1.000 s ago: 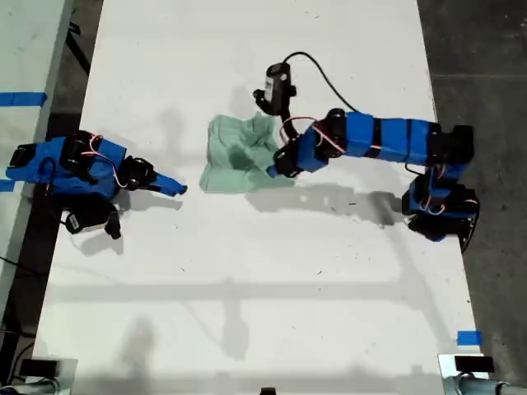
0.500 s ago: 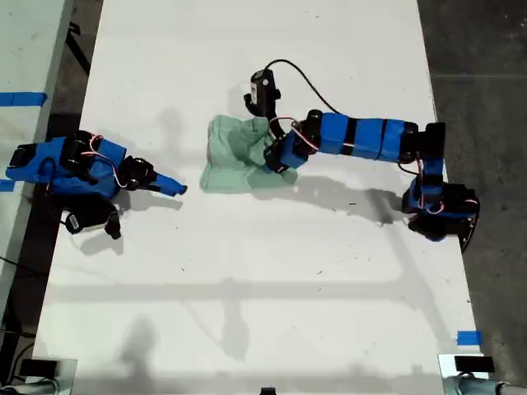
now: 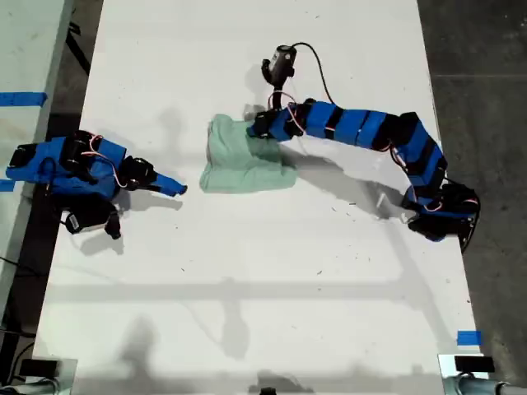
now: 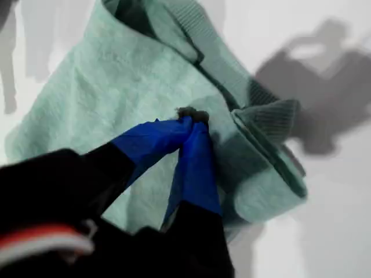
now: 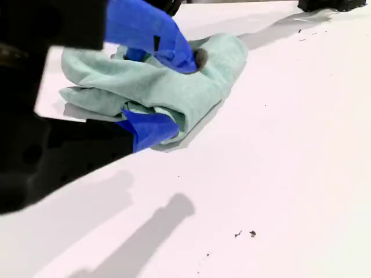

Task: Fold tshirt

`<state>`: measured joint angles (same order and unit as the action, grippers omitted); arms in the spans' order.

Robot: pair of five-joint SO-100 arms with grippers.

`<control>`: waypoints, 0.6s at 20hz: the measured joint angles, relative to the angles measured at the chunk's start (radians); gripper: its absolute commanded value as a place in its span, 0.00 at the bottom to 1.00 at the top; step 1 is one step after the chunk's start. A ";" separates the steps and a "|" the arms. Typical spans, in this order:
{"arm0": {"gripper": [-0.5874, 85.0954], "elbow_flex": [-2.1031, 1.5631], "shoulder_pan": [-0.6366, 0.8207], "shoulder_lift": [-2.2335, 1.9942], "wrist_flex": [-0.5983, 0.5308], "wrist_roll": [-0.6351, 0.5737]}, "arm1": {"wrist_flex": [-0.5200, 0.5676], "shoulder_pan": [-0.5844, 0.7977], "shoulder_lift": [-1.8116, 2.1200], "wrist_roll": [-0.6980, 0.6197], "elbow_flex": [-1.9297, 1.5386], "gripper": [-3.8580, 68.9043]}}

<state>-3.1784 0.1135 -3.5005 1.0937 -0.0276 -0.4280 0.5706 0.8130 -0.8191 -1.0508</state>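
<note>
The pale mint-green tshirt (image 3: 243, 164) lies bunched into a rough rectangle on the white table (image 3: 247, 288), a little above centre in the exterior view. The arm reaching in from the exterior view's right carries my first gripper (image 3: 258, 128), set on the shirt's far right corner. Its blue fingertips (image 4: 191, 119) meet on the fabric (image 4: 116, 75) beside the ribbed neckband, and I see no cloth between them. My second gripper (image 3: 170, 187) hovers above the table at the exterior view's left, short of the shirt. It is open (image 5: 182, 97), with the shirt (image 5: 217, 61) lying beyond its jaws.
The first arm's camera and black cable (image 3: 280, 62) stand over the table behind the shirt. A second pale surface with blue tape (image 3: 20, 99) borders the exterior view's left edge. Dark floor (image 3: 478, 82) lies past the table's right edge, and a blue tape mark (image 3: 468, 337) sits low there.
My first gripper has moved from the shirt's right edge across the fabric to its far right corner, and the arm has stretched out. The shirt's raised top fold now lies flatter. The second arm is still.
</note>
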 measured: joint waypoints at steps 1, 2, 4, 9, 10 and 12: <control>0.19 0.000 0.000 0.000 0.000 0.000 | 0.055 0.017 0.003 0.031 -0.014 0.04; 0.19 0.000 0.000 0.000 0.000 0.000 | 0.069 0.031 0.003 0.038 -0.014 0.04; 0.19 0.000 0.000 0.000 0.000 0.000 | 0.021 0.034 0.020 0.037 -0.015 0.04; 0.19 0.000 0.000 0.000 0.000 0.000 | -0.337 -0.038 0.380 0.012 -0.195 0.04; 0.19 0.000 0.000 0.000 0.000 0.000 | -0.420 -0.074 0.485 0.008 -0.242 0.04; 0.19 0.000 0.000 0.000 0.000 0.000 | -0.548 -0.163 0.712 0.008 -0.405 0.04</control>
<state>-3.1784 0.1135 -3.5005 1.0937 -0.0276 -0.9756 0.4080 1.5248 -0.8115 -1.4557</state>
